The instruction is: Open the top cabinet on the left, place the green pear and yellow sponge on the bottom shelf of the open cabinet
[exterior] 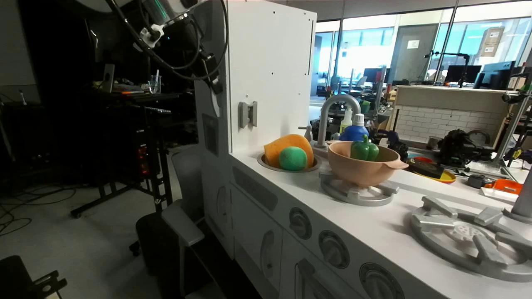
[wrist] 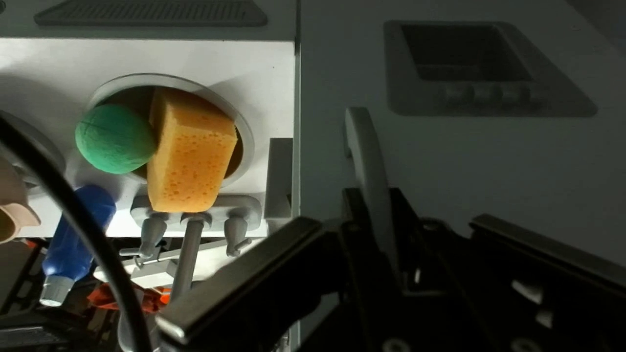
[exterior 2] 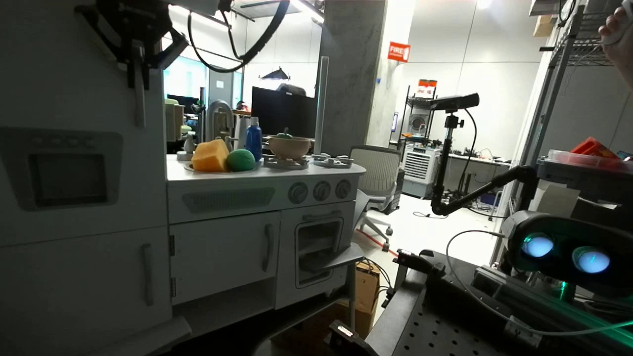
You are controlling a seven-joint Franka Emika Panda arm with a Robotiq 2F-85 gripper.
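The top cabinet (exterior 2: 54, 99) is a tall white box, its front dark in shadow. Its door looks closed, so the bottom shelf is hidden. A grey upright handle (wrist: 367, 151) on that door runs between the fingers of my gripper (wrist: 373, 190), which are shut on it from both sides. In an exterior view the gripper (exterior 2: 138, 85) clasps the upper part of the handle. The green pear (wrist: 116, 139), a green rounded thing, sits in the sink against the yellow sponge (wrist: 193, 151), an orange-yellow block leaning up out of the basin. Both also show in both exterior views.
The round sink (exterior: 266, 164) lies right beside the cabinet's side wall (exterior: 270, 50). A grey faucet (exterior: 324, 116) and a blue bottle (exterior 2: 254, 141) stand behind it. A tan bowl (exterior: 353, 166) holding a green pepper rests on a burner. A black cable (wrist: 73, 215) loops beside the wrist.
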